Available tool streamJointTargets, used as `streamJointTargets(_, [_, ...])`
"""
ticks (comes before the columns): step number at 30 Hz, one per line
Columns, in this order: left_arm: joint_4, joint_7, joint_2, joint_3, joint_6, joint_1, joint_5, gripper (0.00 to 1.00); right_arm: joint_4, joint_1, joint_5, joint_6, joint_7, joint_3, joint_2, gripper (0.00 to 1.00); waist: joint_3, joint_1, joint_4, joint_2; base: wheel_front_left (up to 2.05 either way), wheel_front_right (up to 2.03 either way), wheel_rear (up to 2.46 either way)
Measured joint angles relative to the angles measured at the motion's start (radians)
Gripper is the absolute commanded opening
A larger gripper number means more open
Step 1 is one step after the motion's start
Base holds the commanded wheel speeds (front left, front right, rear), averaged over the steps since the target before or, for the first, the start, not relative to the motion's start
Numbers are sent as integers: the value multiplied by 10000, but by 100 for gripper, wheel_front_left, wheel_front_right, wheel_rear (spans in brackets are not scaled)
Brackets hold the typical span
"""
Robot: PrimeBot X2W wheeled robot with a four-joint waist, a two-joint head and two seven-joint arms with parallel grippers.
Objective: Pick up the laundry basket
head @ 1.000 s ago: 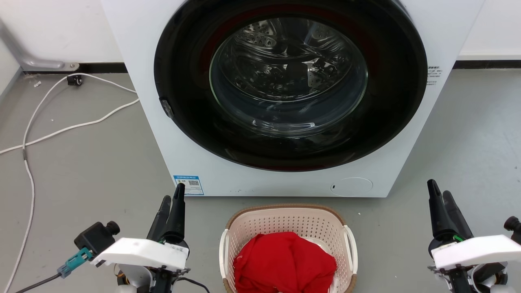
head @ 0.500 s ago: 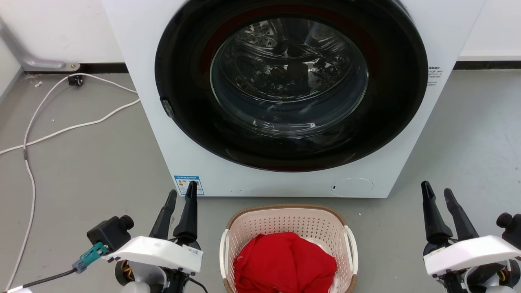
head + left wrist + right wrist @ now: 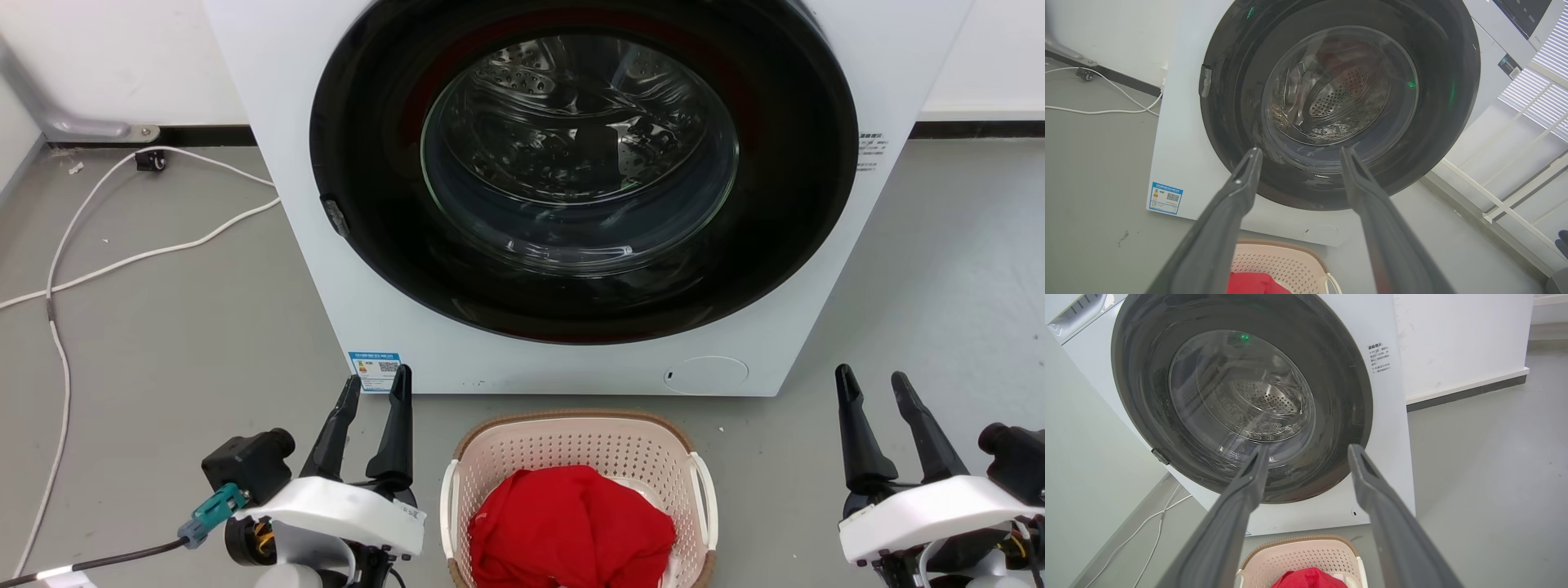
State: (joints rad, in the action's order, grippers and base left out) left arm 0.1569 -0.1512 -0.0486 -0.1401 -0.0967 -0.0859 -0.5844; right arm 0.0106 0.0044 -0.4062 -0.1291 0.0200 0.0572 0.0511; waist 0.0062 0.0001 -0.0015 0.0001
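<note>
The laundry basket (image 3: pixel 571 445) stands on the grey floor just in front of the washer, cream-pink with perforated walls, a brown rim and white side handles, and a red cloth (image 3: pixel 571 523) heaped inside. Its far rim also shows in the left wrist view (image 3: pixel 1282 261) and the right wrist view (image 3: pixel 1302 555). My left gripper (image 3: pixel 377 388) hangs open to the basket's left, apart from it. To the basket's right my right gripper (image 3: pixel 872 384) is open too, well clear of the handle. Nothing is between either pair of fingers.
A white front-loading washer (image 3: pixel 343 269) with a big dark round door (image 3: pixel 580 163) stands right behind the basket. White cables (image 3: pixel 122 261) trail over the floor at the left. Open grey floor lies on both sides of the basket.
Both grippers have stayed open. The left gripper has shifted right toward the basket, and the right gripper has drifted slightly left. The basket has not moved.
</note>
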Motion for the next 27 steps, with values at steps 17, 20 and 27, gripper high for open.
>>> streamJointTargets(17, [-59,-384,-4,-307,115,1,1732,100,-453,318,1634,-2,-61,17,0,100,-2,0,68,0,0,0,0])
streamJointTargets(20, [-58,-458,-4,-349,161,0,2021,100,-504,326,1887,-2,-61,25,0,100,24,0,75,0,0,0,0])
streamJointTargets(27, [-19,-617,-4,-403,190,-2,2708,100,-606,370,2441,-2,2,58,0,100,24,0,83,0,0,0,0])
